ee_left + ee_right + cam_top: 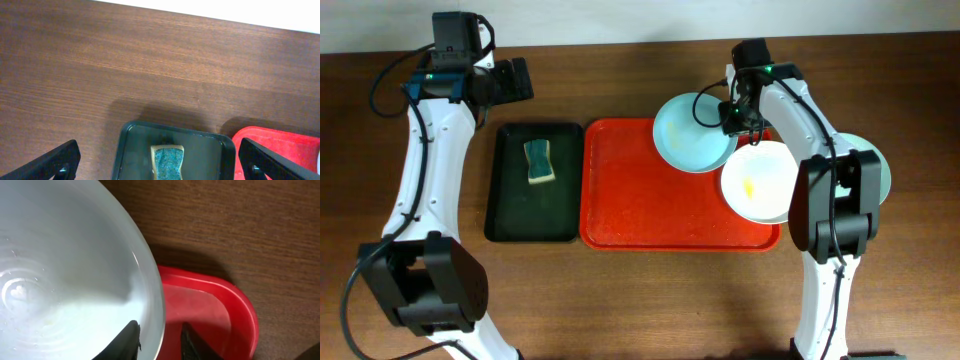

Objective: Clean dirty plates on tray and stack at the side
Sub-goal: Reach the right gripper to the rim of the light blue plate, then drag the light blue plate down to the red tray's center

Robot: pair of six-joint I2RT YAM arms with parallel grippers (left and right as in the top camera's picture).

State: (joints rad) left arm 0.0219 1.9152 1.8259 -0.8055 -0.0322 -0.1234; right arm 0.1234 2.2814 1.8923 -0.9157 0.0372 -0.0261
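dark brown wooden table (640,300) with a plain grain fills every view, and a strip of pale wall runs along its far edge. red tray (650,215) lies at the middle of the table. just left of the red tray sits a smaller black tray (510,215) with a sponge (539,162) in it. a mint plate (685,135) rests at the red tray's far right corner, overhanging the far rim, and a white plate (757,180) with a yellow smear lies over the tray's right rim. a second mint plate (883,165) lies on the wood right of the red tray, mostly hidden by the arm. right gripper (732,113) is at the mint plate's edge, its fingers (125,342) narrow, one either side of the rim; whether they pinch it i cannot tell. left gripper (523,80) hangs near the black tray's far edge, claw spread wide, holding nothing.
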